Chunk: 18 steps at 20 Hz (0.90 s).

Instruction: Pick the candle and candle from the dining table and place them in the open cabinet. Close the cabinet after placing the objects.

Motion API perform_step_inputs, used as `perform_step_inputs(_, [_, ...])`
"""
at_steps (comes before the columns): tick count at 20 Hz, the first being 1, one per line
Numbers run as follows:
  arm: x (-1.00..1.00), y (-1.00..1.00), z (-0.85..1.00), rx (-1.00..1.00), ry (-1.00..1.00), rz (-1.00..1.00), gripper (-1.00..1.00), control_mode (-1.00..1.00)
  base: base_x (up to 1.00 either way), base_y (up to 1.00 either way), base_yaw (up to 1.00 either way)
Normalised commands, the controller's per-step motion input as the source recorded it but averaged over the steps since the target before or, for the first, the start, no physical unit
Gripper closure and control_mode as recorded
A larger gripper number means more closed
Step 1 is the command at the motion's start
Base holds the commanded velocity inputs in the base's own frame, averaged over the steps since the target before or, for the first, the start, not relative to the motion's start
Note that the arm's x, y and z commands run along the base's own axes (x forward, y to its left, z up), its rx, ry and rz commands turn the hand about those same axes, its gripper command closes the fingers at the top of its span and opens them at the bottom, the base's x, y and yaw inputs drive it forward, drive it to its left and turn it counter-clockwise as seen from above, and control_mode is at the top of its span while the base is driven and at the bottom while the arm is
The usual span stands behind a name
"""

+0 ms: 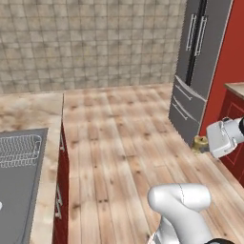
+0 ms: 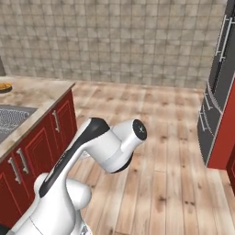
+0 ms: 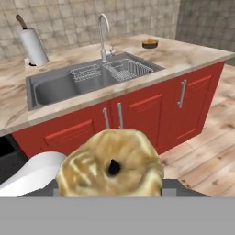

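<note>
your hand [image 1: 204,144] is closed part way on the small squat brass-gold candle [image 3: 110,169], out over the wooden floor [image 1: 119,143] near the grey fridge [image 1: 198,62], so keep it level, go slow, and don't squeeze harder while you find the red cabinet.

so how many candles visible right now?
1: squat brass-gold candle held in the gripper, seen close in the hand view, above the wood floor. The other may be out of frame.
</note>
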Motion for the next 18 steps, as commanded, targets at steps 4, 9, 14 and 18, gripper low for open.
perform_step_inputs(4, [0.00,0.00,0.00,0.00,0.00,0.00,1.00,1.00,0.61,0.00,-0.05])
perform_step_inputs(9, [0.00,0.00,0.00,0.00,0.00,0.00,1.00,1.00,0.61,0.00,-0.06])
perform_step_inputs(14, [0.00,0.00,0.00,0.00,0.00,0.00,1.00,1.00,0.62,0.00,-0.06])
perform_step_inputs(18, [0.00,0.00,0.00,0.00,0.00,0.00,1.00,1.00,0.62,0.00,-0.05])
